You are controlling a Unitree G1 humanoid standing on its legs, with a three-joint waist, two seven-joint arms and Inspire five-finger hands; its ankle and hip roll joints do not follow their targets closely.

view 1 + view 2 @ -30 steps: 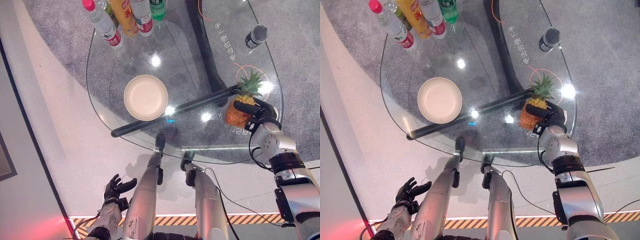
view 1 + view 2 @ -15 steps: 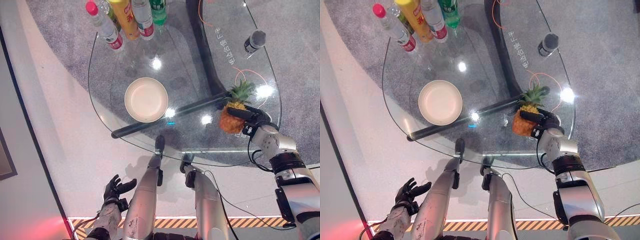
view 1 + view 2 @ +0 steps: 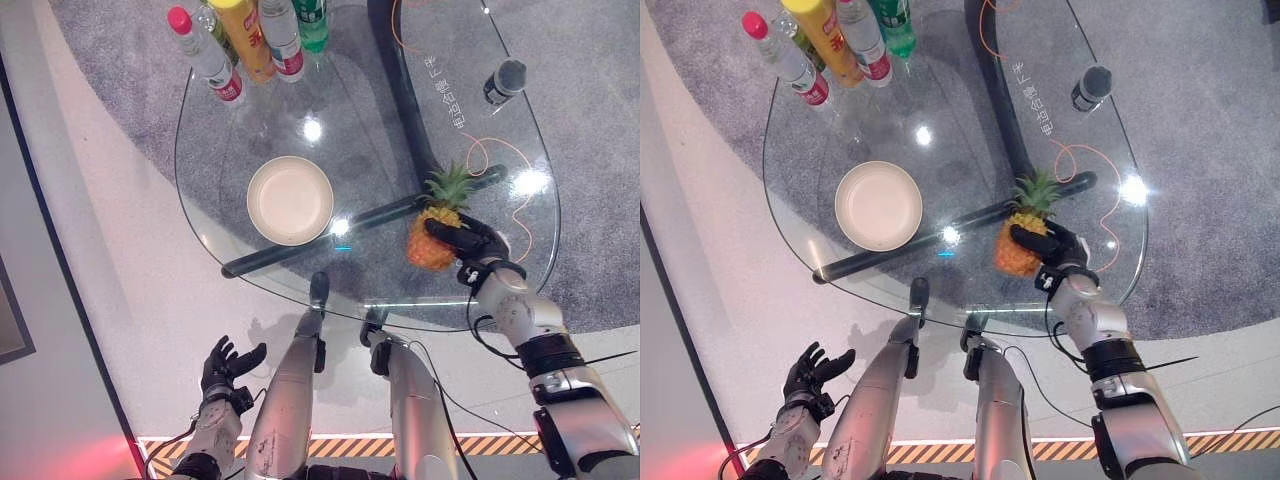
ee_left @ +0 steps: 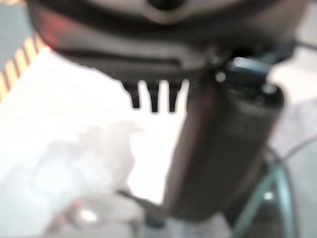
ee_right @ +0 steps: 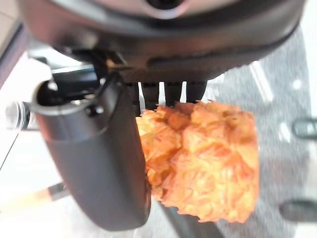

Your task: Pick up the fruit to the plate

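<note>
**Pineapple in hand, plate waiting**

The robot's right hand (image 3: 470, 243) curls its fingers (image 5: 168, 91) and thumb round a pineapple (image 3: 432, 238), holding it above the glass counter (image 3: 380, 120), leafy crown pointing away. The cream plate (image 3: 290, 199) sits bare, well apart toward the robot's left, evidently the drop-off. The left hand (image 3: 222, 366) hangs low beside the counter, fingers loosely spread. Bottles (image 3: 245, 38) line the far edge.
</note>
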